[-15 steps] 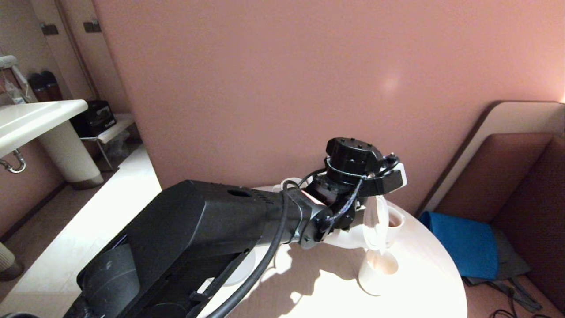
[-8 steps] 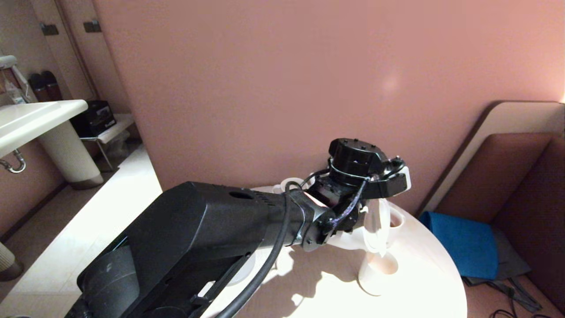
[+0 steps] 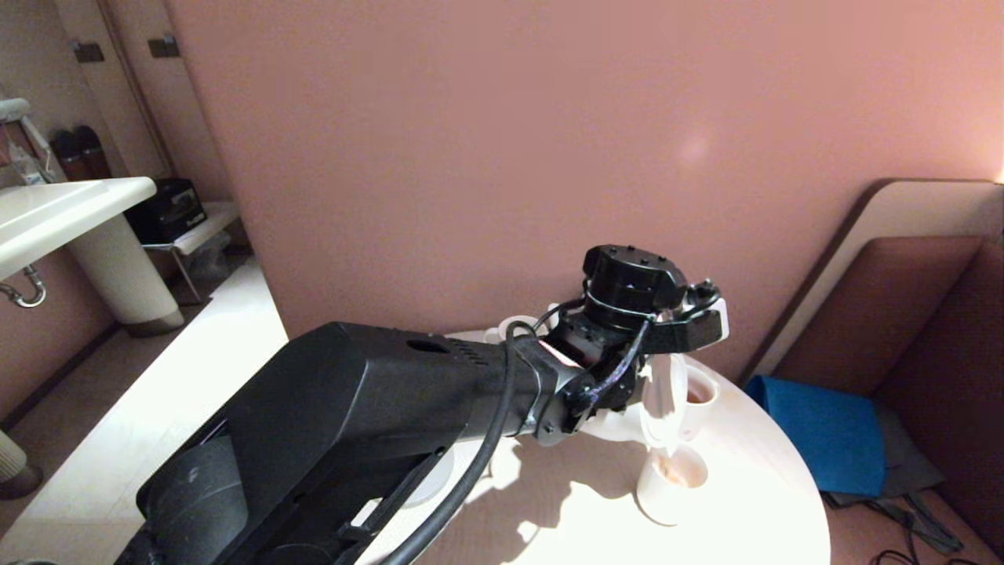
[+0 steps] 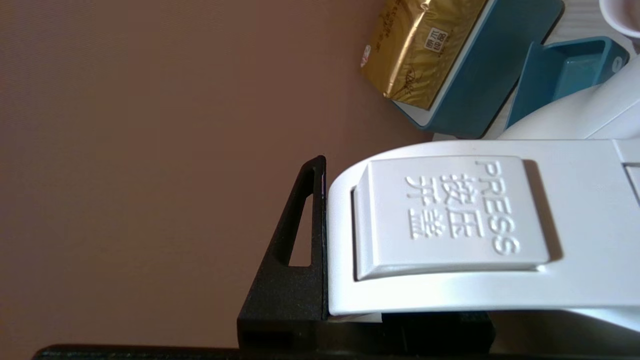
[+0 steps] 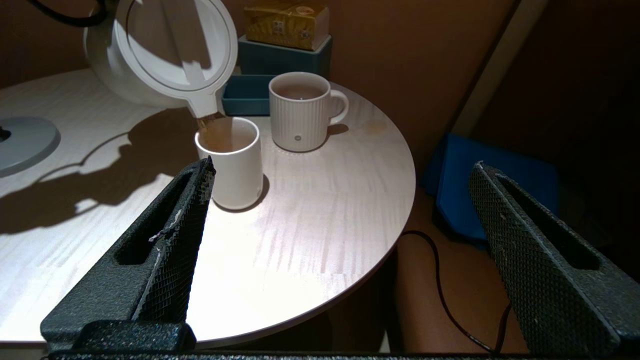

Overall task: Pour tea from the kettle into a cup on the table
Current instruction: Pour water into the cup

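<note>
**Tea streams from the tipped kettle into the small cup**

The left gripper (image 4: pixel 320 280) is clamped on the loop handle of the white kettle (image 5: pixel 160 55), which is held tilted with its flat lid facing outward, in the upper left of the right wrist view. In the left wrist view the handle fills the lower right, one black finger (image 4: pixel 295 260) pressed flat against it beside the "PRESS" button (image 4: pixel 450 215). From the spout a thin stream of reddish-brown tea (image 5: pixel 210 122) falls into the cup (image 5: pixel 231 162), which stands upright on the round table (image 5: pixel 310 220), left of centre in that view, with tea already in it. Just behind the cup stands a ribbed white mug (image 5: pixel 300 112) (also holding tea), the two apart. Further back, against the wall, sit a blue tray (image 5: pixel 250 95) and a blue box with a gold packet (image 5: pixel 287 22) on top. A grey kettle base (image 5: pixel 22 142) lies at the left edge.

The right gripper (image 5: pixel 340 240) hangs off the table's near edge, jaws spread wide and holding nothing. In the head view the left arm (image 3: pixel 376 424) crosses the lower middle, hiding most of the kettle.
</note>
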